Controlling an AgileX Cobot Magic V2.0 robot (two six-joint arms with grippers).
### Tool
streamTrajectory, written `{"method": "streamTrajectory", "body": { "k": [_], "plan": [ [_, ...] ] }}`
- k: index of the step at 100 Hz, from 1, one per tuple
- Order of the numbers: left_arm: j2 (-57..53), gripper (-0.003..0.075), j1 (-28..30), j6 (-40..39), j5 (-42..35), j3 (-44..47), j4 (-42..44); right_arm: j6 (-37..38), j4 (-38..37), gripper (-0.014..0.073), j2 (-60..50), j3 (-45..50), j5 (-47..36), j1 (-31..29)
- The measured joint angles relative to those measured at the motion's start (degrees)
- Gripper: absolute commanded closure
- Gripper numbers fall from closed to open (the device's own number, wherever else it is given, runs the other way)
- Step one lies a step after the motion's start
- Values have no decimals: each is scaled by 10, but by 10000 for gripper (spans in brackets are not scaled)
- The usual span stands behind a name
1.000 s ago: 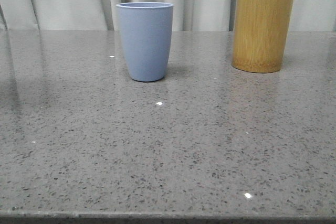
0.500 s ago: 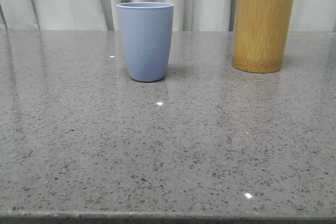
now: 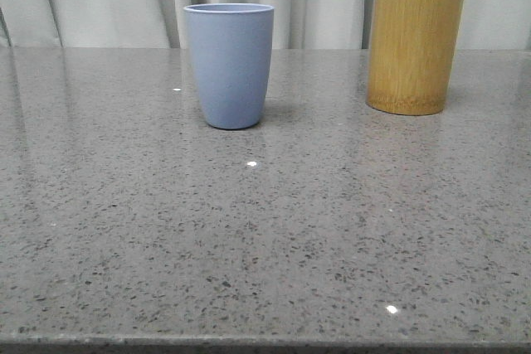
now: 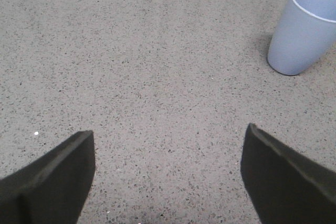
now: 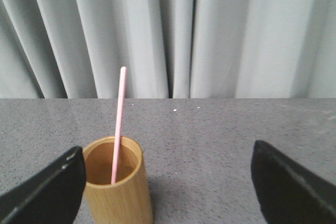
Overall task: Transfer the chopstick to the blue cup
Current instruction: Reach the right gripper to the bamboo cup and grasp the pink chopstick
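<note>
Pink chopstick stands inside bamboo holder (upright).

The left end effector hangs above the table, and its two dark fingers stand wide apart with only bare surface between them. The table is grey stone with many small dark and pale speckles, and a few bright points of light lie on it. The blue cup stands upright on the table, well apart from the fingers. Its rim is pale, its inside looks empty, and it throws a soft shadow beside its base.
</note>
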Motion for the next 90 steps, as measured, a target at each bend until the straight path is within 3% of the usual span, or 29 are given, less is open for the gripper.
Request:
{"method": "streamTrajectory", "body": {
  "k": [22, 50, 90],
  "plan": [
    [0, 164, 0, 0, 0, 1, 0, 0, 0, -41, 152, -89, -30, 27],
    [0, 164, 0, 0, 0, 1, 0, 0, 0, -41, 320, -229, -8, 34],
    [0, 164, 0, 0, 0, 1, 0, 0, 0, -41, 434, -331, 10, 47]
  ]
}}
